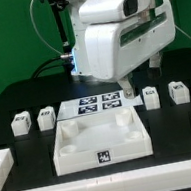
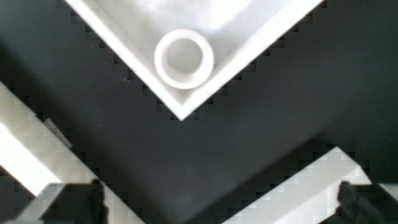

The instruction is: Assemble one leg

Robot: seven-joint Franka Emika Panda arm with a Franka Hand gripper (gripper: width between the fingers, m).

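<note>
**Open pincer hangs over panel corner; 4 legs lie loose on the table**

The white arm's gripper (image 1: 129, 88) hangs over the far side of the large white panel (image 1: 68, 154), toward the exterior view's right and close to the marker board (image 1: 97, 104). Its jaws stand wide apart with nothing between them. In the wrist view the 2 dark fingertips (image 2: 63, 205) show with black table and parts of the white bars between them, and 1 corner of the panel lies beyond them with its round socket (image 2: 183, 55).

All 4 legs lie on the black table (image 1: 21, 147) in a row with the marker board, apart from the panel and from the gripper. At the exterior view's left are the far-left leg (image 1: 20, 123) and the inner-left leg (image 1: 46, 117). At its right are the inner-right leg (image 1: 151, 96), nearest the gripper, and the far-right leg (image 1: 178, 90).

The legs show black-and-white square tags. The marker board shows 4 such tags, and the panel carries 1 panel tag (image 1: 102, 157) on its near wall. These are patterns only; any lettering is too small to read.
</note>
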